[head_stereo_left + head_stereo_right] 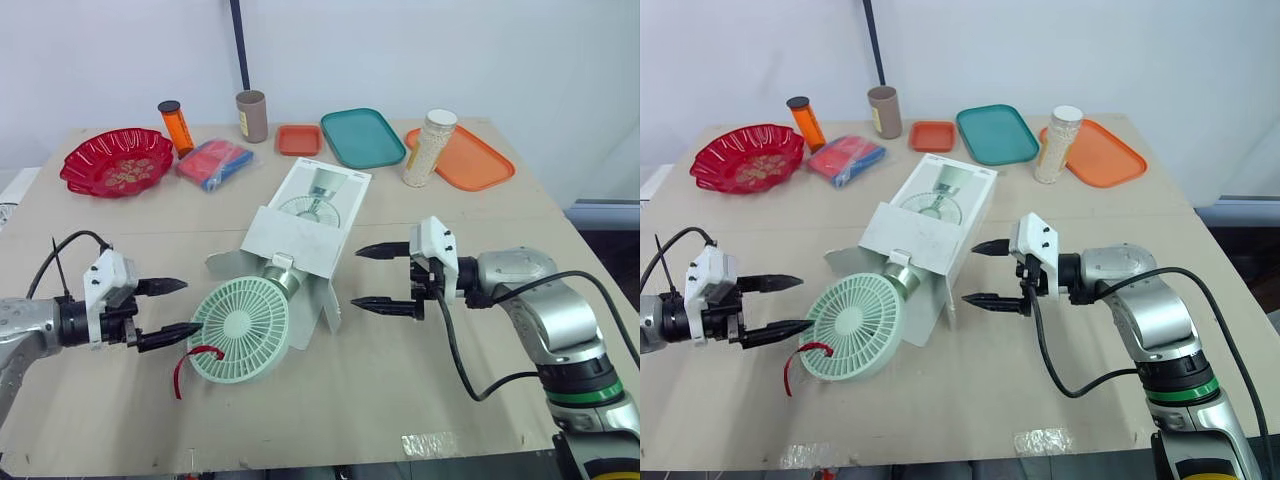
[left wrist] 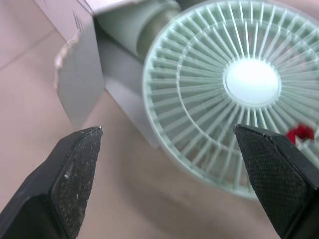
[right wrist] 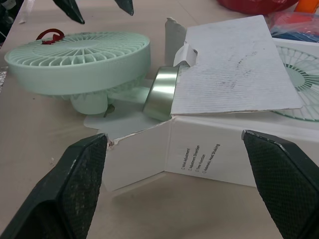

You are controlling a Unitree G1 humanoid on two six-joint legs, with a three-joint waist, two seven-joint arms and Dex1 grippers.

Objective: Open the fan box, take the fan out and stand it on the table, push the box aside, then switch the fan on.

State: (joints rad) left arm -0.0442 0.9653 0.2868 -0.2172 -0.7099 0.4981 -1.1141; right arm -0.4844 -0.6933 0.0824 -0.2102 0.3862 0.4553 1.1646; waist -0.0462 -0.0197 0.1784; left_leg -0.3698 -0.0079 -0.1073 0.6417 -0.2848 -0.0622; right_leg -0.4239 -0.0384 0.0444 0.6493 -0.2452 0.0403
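Pale green round plastic fan (image 1: 240, 327) pokes from the white cardboard box (image 1: 300, 235) toward the near edge of the desk (image 1: 380, 400). Left gripper (image 1: 190, 306), jaws apart, sits just beside its rim, nearest. Right gripper (image 1: 355, 276), jaws apart too, flanks the box.

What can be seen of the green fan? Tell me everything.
The fan is pale green plastic, with a round ribbed grille and a red strap at its rim. It lies on the table, face up, not standing; its silvery base rests at the mouth of the opened white box. The open left claw is beside its rim.
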